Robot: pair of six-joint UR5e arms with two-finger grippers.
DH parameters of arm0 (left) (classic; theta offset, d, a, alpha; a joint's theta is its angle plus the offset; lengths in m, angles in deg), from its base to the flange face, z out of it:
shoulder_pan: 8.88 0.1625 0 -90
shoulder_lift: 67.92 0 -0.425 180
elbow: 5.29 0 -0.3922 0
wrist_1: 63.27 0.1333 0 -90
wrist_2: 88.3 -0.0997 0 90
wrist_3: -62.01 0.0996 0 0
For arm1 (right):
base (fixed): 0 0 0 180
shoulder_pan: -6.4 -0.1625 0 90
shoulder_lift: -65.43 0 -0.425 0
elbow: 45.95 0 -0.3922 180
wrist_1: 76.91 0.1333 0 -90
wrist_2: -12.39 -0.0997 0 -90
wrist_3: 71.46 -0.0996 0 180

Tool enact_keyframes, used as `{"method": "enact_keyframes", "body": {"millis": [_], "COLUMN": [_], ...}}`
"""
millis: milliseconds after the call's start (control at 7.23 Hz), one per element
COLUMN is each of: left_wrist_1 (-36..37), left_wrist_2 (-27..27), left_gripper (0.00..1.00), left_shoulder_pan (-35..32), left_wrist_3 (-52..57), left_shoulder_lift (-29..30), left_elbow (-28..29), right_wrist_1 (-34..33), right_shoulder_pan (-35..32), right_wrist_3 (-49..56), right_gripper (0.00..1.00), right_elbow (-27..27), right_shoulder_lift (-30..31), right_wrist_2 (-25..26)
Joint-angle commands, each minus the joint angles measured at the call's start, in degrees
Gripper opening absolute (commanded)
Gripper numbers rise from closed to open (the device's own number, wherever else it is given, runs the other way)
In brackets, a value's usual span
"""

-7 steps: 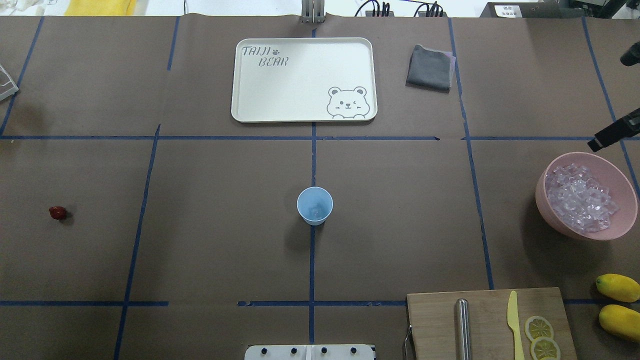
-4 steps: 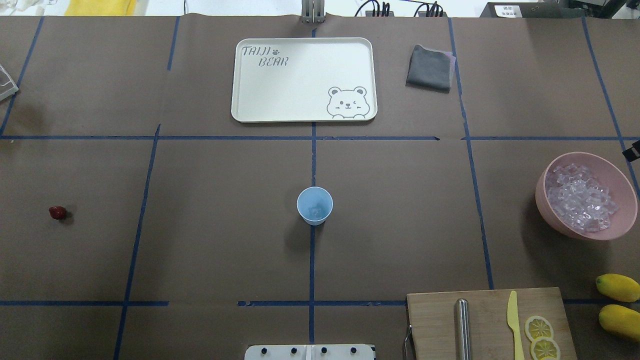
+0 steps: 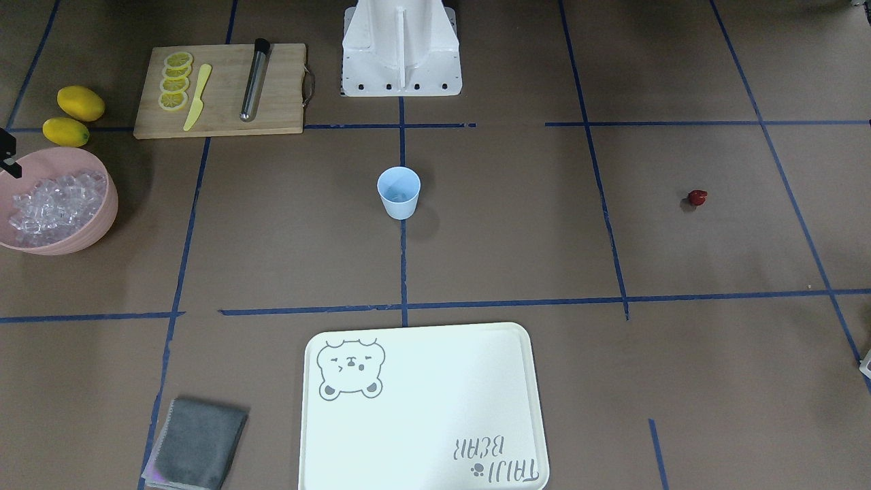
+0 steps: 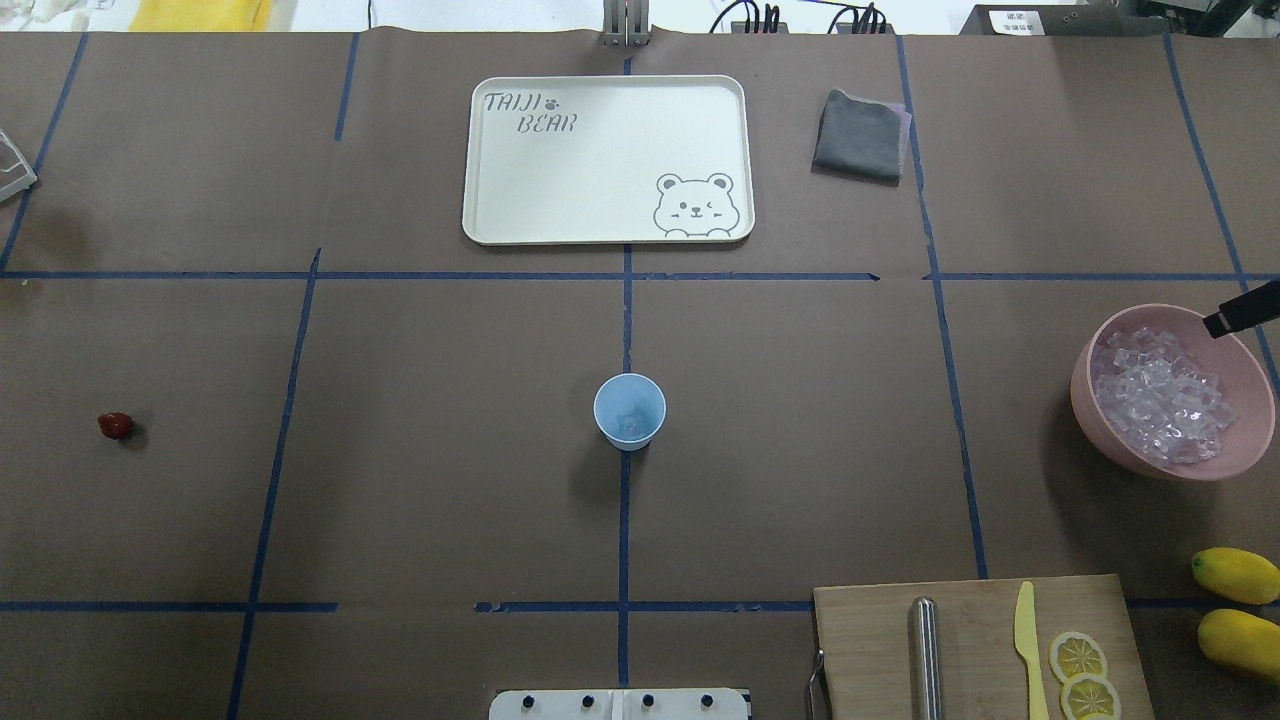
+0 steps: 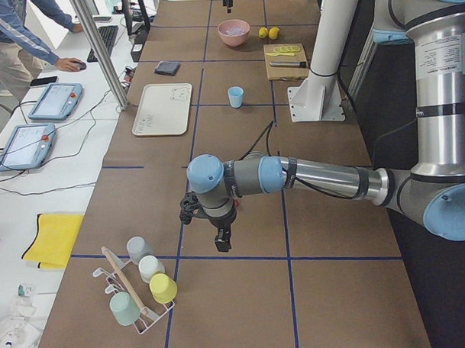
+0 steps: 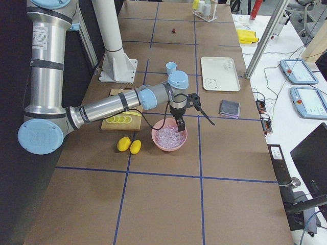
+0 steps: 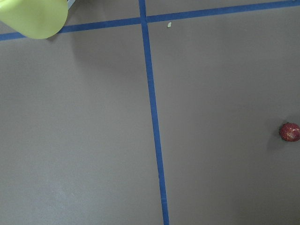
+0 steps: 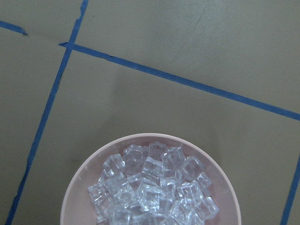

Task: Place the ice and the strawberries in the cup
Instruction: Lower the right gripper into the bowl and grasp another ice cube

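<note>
The pale blue cup (image 4: pixel 629 410) stands upright at the table's middle, with something glassy at its bottom. The strawberry (image 4: pixel 115 425) lies alone far to the left; it also shows in the left wrist view (image 7: pixel 289 131). Ice cubes (image 4: pixel 1160 395) fill the pink bowl (image 4: pixel 1095 420) at the right. My right gripper (image 6: pixel 194 122) hovers above the bowl's far rim with its fingers spread; one black fingertip (image 4: pixel 1240 315) shows in the overhead view. My left gripper (image 5: pixel 219 242) hangs over the table's left end, beyond the strawberry; I cannot tell whether it is open or shut.
A white bear tray (image 4: pixel 480 150) and a grey cloth (image 4: pixel 860 135) lie at the far side. A cutting board (image 4: pixel 870 640) holds a metal rod, a yellow knife and lemon slices. Two lemons (image 4: pixel 1235 575) lie next to it. A cup rack (image 5: pixel 137 292) stands at the left end.
The right gripper's fingers went from the right edge almost out of the overhead view, then one tip came back over the bowl's far rim. Cup, strawberry and bowl have not moved.
</note>
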State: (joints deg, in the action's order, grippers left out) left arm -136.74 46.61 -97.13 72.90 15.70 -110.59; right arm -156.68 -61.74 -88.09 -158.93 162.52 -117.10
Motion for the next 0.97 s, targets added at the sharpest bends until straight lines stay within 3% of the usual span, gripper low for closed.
{"method": "enact_keyframes", "body": {"millis": [0,415,830], "left_wrist_1": [0.0,0.0,0.0], "left_wrist_2": [0.0,0.0,0.0], "left_gripper": [1.0,1.0,1.0], "left_shoulder_pan": [0.01,-0.08,0.0], "left_wrist_3": [0.0,0.0,0.0], "left_shoulder_lift": [-0.04,0.05,0.05], "left_elbow": [0.02,0.02,0.02], "right_wrist_1": [10.3,18.04,18.95], "right_shoulder_pan": [4.75,8.97,10.39], "right_wrist_3": [-7.35,-11.83,-12.55], "right_gripper": [0.99,0.98,0.92], "right_elbow": [3.81,8.38,9.27], "right_shoulder_lift": [1.52,1.96,1.96], "right_wrist_2": [2.57,5.81,6.35]}}
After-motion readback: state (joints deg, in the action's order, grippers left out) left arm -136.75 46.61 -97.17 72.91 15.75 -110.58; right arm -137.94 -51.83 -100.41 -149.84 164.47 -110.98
